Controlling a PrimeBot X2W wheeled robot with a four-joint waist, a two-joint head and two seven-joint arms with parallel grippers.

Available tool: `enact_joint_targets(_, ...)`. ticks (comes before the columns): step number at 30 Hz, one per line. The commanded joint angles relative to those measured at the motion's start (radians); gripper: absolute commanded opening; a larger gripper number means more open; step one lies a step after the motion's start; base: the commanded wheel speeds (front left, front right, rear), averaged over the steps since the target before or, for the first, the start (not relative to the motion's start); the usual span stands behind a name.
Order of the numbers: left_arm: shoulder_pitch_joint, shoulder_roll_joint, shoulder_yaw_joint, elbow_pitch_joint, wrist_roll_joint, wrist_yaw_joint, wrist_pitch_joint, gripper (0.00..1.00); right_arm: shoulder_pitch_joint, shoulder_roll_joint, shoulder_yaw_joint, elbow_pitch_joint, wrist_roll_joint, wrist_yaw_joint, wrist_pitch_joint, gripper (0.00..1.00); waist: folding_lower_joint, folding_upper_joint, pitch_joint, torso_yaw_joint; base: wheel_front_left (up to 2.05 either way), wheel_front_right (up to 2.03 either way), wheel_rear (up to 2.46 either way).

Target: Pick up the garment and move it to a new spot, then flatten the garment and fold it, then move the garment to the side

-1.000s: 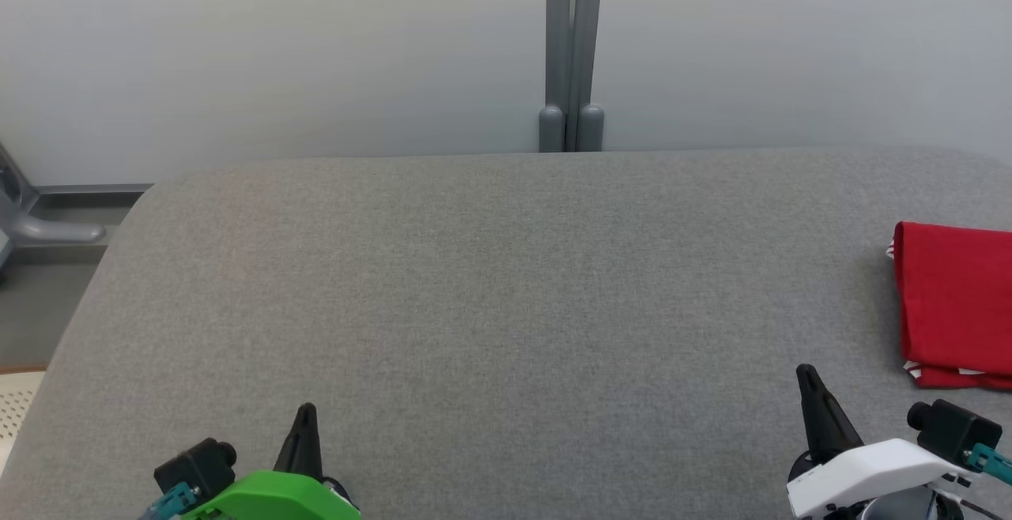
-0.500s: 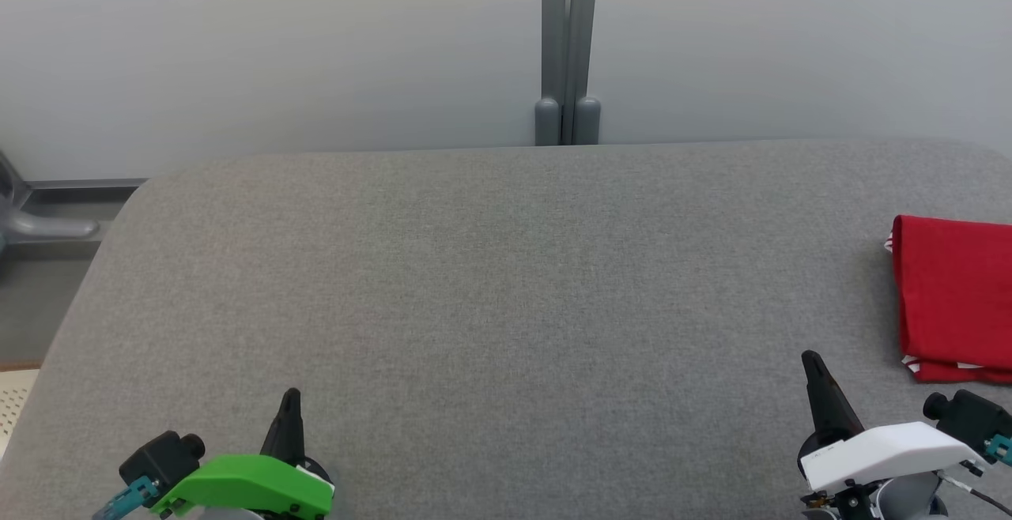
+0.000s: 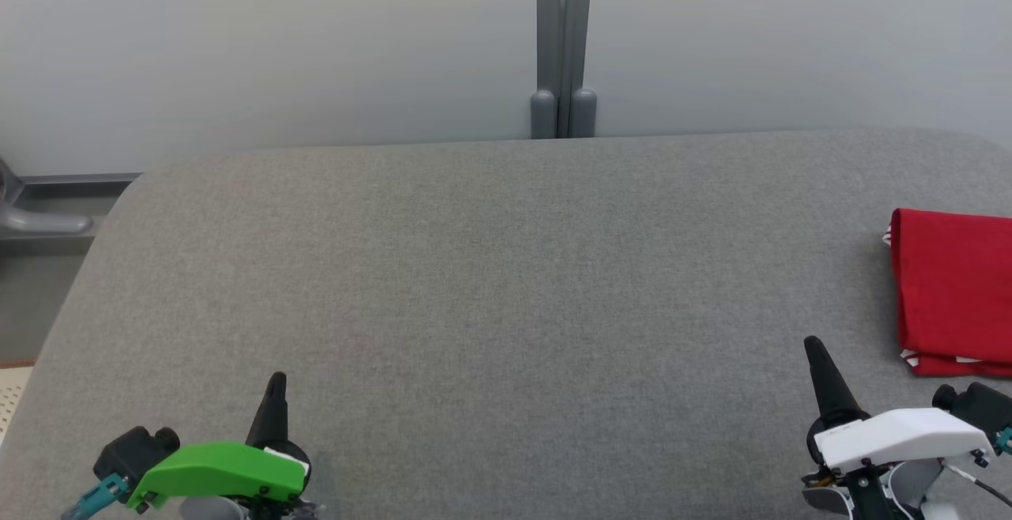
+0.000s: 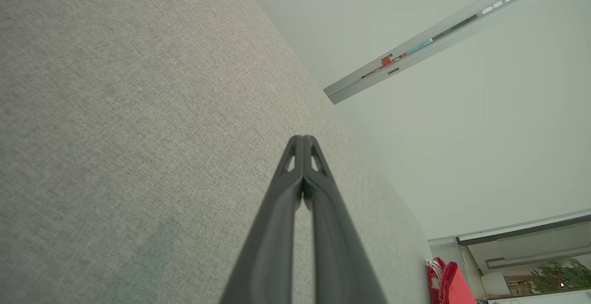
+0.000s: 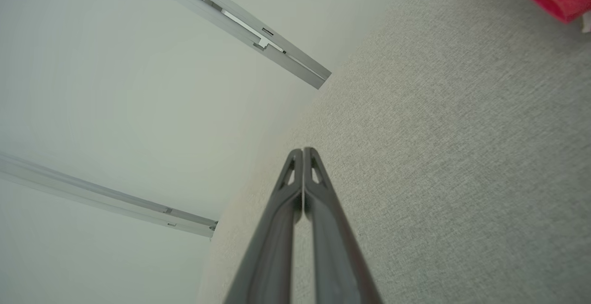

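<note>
Folded red fabric garment (image 3: 953, 291): right edge of grey cloth-covered tabletop (image 3: 506, 283). Left gripper (image 3: 276, 383), right gripper (image 3: 813, 348): near edge, fingers pressed together, holding nothing.

Left arm (image 3: 213, 472) jaws pressed together, right arm (image 3: 893, 433) jaws likewise, both empty

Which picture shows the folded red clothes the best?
The head view. The folded red fabric garment lies flat there on the grey fabric surface, most of its top showing, though the picture's right edge cuts it off. The left wrist view catches a small far-off sliver; the right wrist view catches a corner.
</note>
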Motion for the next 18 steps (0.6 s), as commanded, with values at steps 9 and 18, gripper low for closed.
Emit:
enact_joint_targets(9,-0.039,-0.01,0.049,-0.013,-0.095,-0.033,0.027,0.0,-0.041,-0.005,-0.013,0.004,0.114,-0.001,0.019,0.0,0.0,0.0,0.009,-0.004,0.0,0.0,0.0)
enact_joint_targets(18,-0.047,-0.018,0.086,-0.015,-0.165,-0.057,0.048,0.0,-0.057,-0.006,-0.021,0.014,0.205,0.0,0.034,0.0,0.0,0.0,0.018,-0.009,0.0,0.0,0.0)
